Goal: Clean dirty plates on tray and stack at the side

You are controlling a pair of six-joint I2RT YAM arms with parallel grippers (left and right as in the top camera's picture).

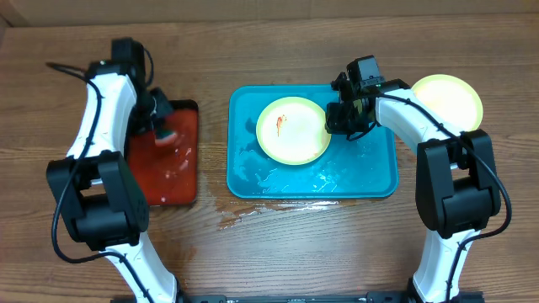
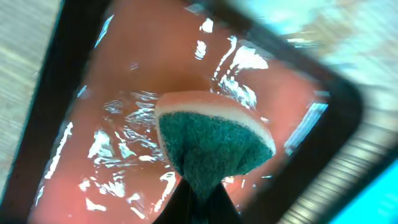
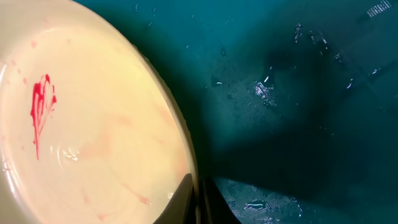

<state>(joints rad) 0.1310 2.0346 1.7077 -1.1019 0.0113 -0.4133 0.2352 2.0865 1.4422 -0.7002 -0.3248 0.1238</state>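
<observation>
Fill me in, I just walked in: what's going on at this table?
The left gripper holds a green-faced sponge over the wet red tray. The right gripper pinches the rim of a yellow-green plate, marked with a red smear, lying on the turquoise tray. A second plate sits on the table beside that tray, with no smear showing.

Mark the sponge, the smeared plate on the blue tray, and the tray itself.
sponge (image 2: 211, 146): left wrist view, on its green scrubbing face.
smeared plate (image 1: 293, 129): overhead view, on the plate's centre, beside the red smear.
tray (image 1: 362, 172): overhead view, on the bare wet floor right of the plate.
</observation>
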